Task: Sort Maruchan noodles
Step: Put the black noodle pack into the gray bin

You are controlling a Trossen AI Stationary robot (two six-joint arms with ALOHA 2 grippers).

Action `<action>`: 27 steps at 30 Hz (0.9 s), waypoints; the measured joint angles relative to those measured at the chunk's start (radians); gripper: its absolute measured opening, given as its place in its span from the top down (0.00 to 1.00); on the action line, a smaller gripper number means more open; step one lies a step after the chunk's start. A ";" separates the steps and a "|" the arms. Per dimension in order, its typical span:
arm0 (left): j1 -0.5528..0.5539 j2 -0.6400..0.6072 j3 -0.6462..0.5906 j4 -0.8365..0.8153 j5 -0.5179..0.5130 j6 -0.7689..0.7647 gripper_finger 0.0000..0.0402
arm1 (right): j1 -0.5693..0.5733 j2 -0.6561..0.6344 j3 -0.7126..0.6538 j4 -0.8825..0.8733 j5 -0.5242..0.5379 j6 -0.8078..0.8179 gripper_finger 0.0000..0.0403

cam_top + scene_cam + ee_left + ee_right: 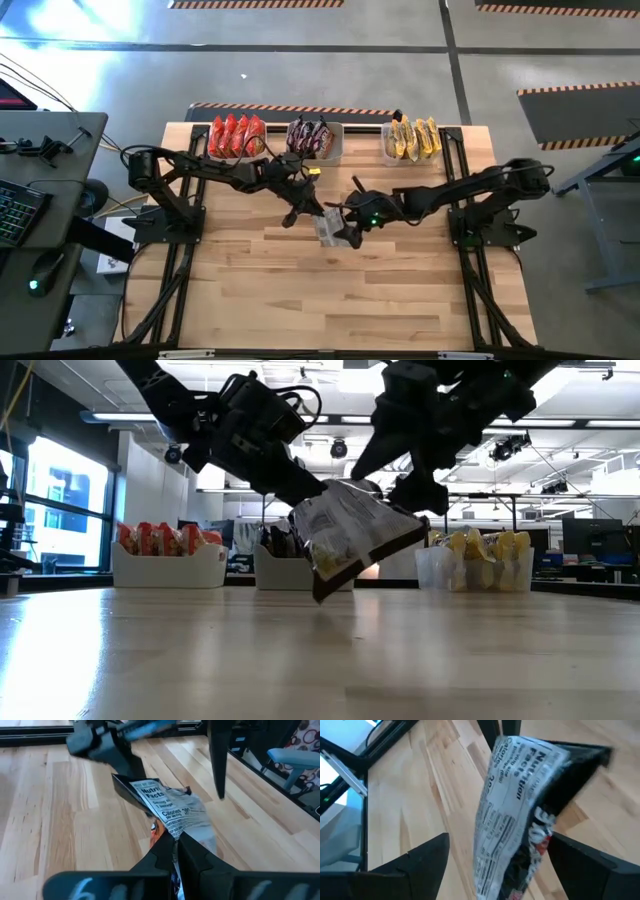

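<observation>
High view: wooden worktop (260, 300) seen from above. Along far edge, three pale bins: left bin (236, 138) packed with red-orange packets, middle bin (314, 139) with silver-and-dark packets, right bin (411, 139) with yellow packets. At worktop centre, one silver-and-dark packet (329, 227) between left claw (297, 214) and right claw (350, 236), both arms reaching inward.

Low view: packet (352, 535) held clear of worktop (300, 660), tilted, dark edge lowest. Left claw (300, 495) pinching its upper corner; right claw (420, 485) just beside the opposite upper edge, fingers apart. Bins of red-orange (168, 552), dark (290, 555) and yellow (478, 560) packets behind.

Left wrist view: left claw (176, 851) fingers pressed narrow on crumpled packet (172, 810), nutrition panel facing up. One finger of right claw (217, 755) hanging near the packet's far side, not touching.

Right wrist view: right claw (495, 865) spread wide, dark fingers (417, 865) on either side of packet (520, 815), visible gap to the left finger only; packet upright, printed back facing camera.
</observation>
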 joint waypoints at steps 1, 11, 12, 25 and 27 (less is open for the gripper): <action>0.000 0.000 0.000 -0.002 0.000 0.001 1.00 | 0.000 -0.011 0.000 -0.011 0.000 0.000 0.21; 0.002 -0.008 0.000 0.002 0.000 0.019 1.00 | 0.000 -0.029 -0.038 0.068 0.058 0.005 0.21; 0.003 -0.011 0.000 0.008 0.000 0.026 1.00 | 0.003 -0.023 -0.051 0.097 0.067 0.007 0.21; 0.018 -0.068 0.001 0.003 -0.001 0.026 1.00 | 0.015 0.001 -0.180 0.418 0.122 0.079 0.25; 0.020 -0.069 0.001 0.007 -0.002 0.026 1.00 | 0.023 0.001 -0.180 0.423 0.142 0.078 0.30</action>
